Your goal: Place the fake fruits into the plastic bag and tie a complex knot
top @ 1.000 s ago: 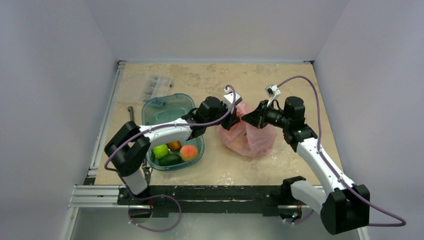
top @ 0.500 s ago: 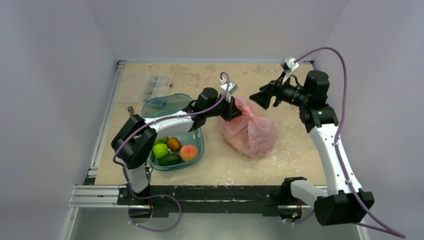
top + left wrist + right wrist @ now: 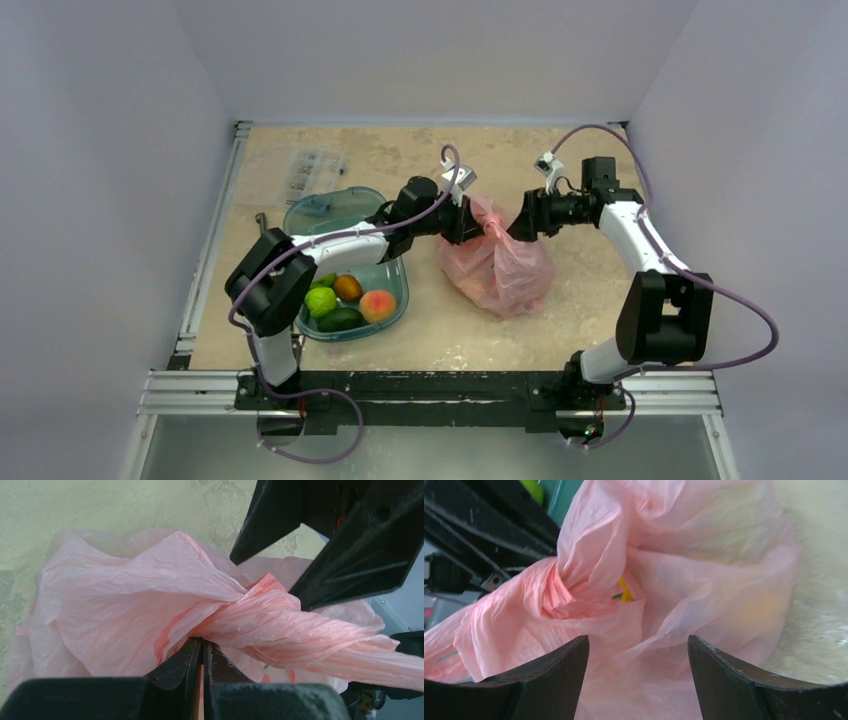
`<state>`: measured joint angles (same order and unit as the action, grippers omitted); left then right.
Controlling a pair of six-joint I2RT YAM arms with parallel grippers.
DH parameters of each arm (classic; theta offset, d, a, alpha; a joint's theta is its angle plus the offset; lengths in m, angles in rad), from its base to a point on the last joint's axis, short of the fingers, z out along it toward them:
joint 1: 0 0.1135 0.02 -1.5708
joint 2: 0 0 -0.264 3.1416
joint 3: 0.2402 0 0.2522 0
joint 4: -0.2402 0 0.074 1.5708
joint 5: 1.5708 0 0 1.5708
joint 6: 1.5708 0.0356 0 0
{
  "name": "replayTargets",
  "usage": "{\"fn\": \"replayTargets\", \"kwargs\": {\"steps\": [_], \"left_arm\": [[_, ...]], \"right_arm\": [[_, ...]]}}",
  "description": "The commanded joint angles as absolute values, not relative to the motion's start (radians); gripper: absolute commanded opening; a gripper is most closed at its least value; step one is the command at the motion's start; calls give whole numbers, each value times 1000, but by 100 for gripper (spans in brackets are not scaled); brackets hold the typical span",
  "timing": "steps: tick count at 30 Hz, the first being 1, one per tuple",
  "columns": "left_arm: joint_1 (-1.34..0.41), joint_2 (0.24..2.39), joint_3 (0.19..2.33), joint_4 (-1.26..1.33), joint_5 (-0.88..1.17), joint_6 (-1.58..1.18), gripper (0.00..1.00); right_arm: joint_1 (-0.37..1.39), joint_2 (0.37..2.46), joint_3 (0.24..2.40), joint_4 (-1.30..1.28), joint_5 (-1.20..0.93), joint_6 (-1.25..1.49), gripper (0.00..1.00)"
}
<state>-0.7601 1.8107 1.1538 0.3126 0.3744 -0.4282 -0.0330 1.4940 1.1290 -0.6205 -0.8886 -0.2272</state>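
Observation:
The pink plastic bag (image 3: 500, 268) lies mid-table with something yellow showing inside it (image 3: 625, 591). My left gripper (image 3: 470, 222) is shut on a thin fold of the bag (image 3: 125, 595) at its neck, its jaws (image 3: 202, 647) pressed together on the film. From there a twisted pink handle (image 3: 310, 630) runs off to the right. My right gripper (image 3: 519, 222) is open at the bag's top, with pink film (image 3: 664, 580) between its spread tips (image 3: 638, 645) and nothing pinched. A bunched pink twist (image 3: 566, 592) sits just ahead; whether it is a tied knot I cannot tell. Several fake fruits (image 3: 377, 304) lie in the tub.
The teal-green clear tub (image 3: 340, 212) stands left of the bag under my left forearm. It holds a green fruit (image 3: 321, 300), a brown one (image 3: 348, 288) and a dark green one (image 3: 341, 320). A clear packet (image 3: 305, 170) and a small metal tool (image 3: 262, 225) lie at the back left.
My right gripper opened and let go of the bag, swung up and away to the back right, then came back down to the bag's top. The left gripper kept its grip.

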Motion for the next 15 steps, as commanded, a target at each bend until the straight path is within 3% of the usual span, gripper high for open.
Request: {"fn": "replayTargets", "kwargs": {"steps": [1,5,11,15], "left_arm": [[-762,1841,1211,367,439,-498,0],[-762,1871,1243,404,566,-555,0],[-761,1875,1258,454,669,-599,0],[-761,1860,1249,463,732,-604,0]], "right_arm": [[-26,1504,1085,-737,-1033,-339,74],[15,1491,993,-590,-1131,-200,75],[208,1412,810,54,-1091,377,76],[249,1428,773,328,-1023,560,79]]}}
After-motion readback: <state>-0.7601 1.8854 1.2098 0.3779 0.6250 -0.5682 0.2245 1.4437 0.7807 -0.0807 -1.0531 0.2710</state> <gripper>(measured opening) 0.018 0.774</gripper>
